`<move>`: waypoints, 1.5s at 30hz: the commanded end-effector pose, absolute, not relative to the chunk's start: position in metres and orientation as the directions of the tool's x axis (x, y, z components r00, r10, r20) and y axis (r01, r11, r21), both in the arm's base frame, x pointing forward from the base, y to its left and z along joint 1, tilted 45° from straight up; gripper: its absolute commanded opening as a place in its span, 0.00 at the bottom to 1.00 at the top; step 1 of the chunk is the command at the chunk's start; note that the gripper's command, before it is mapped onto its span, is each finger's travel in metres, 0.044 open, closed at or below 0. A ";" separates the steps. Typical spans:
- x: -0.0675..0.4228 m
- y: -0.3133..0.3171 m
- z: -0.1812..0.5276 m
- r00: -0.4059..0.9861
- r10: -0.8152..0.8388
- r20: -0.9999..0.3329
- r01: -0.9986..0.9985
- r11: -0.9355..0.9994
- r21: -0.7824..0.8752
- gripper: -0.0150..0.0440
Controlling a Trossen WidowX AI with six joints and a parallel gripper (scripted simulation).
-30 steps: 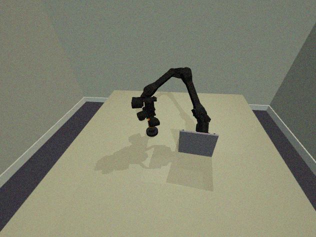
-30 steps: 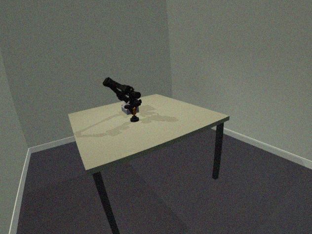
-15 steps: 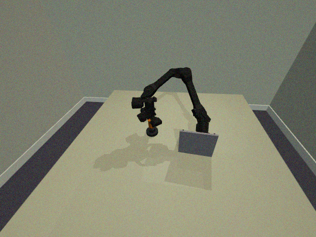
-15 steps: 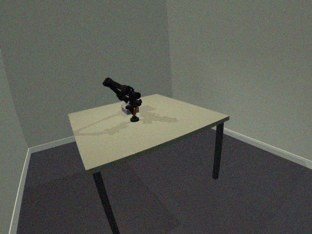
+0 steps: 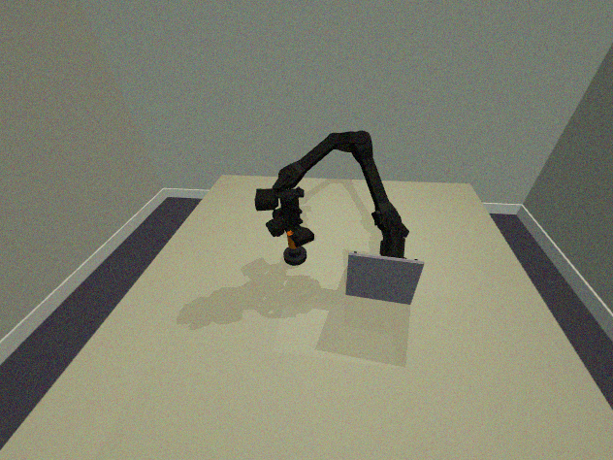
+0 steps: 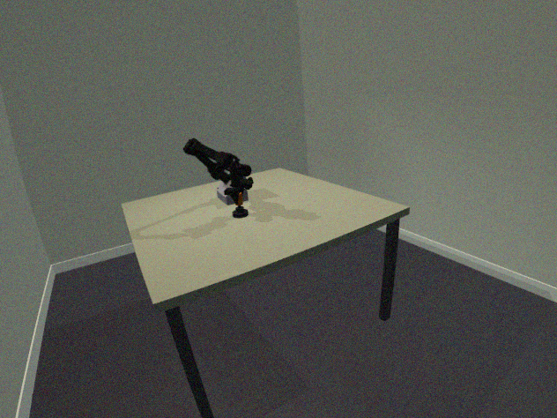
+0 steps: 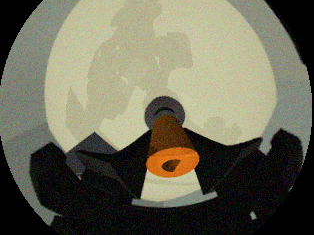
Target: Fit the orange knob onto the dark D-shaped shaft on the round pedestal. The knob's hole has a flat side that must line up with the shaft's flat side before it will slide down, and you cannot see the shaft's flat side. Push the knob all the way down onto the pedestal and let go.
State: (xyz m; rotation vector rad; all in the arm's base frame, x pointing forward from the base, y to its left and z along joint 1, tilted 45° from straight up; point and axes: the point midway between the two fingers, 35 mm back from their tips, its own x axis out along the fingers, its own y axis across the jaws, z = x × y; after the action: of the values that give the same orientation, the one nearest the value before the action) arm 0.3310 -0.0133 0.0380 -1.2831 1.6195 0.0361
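Orange is seen between the black fingers of the claw (image 5: 290, 239): the knob (image 5: 290, 240) is clamped there, the jaws being closed on its sides and stopped partway by its body. In the wrist view the knob (image 7: 171, 150) is observed end-on, its near face showing a dark hole with one flattened edge, while its far end points down at the round pedestal (image 7: 165, 110), whose grey rim is visible just beyond it. The shaft itself cannot be made out; it is hidden by the knob or lost in the dark tones. In the top view the knob is noted directly above the pedestal (image 5: 295, 256), slightly tilted, with its lower end at or very near the pedestal's top; whether it is seated on the shaft cannot be told. The exterior view shows the same arrangement: knob (image 6: 240, 198) upright under the claw (image 6: 240, 193), pedestal (image 6: 240, 212) on the table (image 6: 297, 245) beneath. The arm (image 5: 353, 163) is recorded as rising from its base behind a grey plate (image 5: 382, 278), bending at a high elbow, then descending forward to a wrist that points the claw nearly straight down. Shadows of the arm are cast across the tan table top toward the near side.
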 end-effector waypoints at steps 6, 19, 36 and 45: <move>0.332 -0.011 0.040 0.095 -0.703 -0.705 -0.835 0.329 -0.441 0.25; 0.332 -0.015 0.037 0.096 -0.703 -0.705 -0.857 0.303 -0.418 0.25; 0.330 -0.011 0.038 0.095 -0.703 -0.705 -0.857 0.303 -0.418 0.25; 0.331 -0.011 0.040 0.095 -0.703 -0.705 -0.923 0.203 -0.327 0.25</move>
State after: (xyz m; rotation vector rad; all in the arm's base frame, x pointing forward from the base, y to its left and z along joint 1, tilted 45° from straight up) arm 0.3310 -0.0115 0.0394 -1.4935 1.6541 0.2666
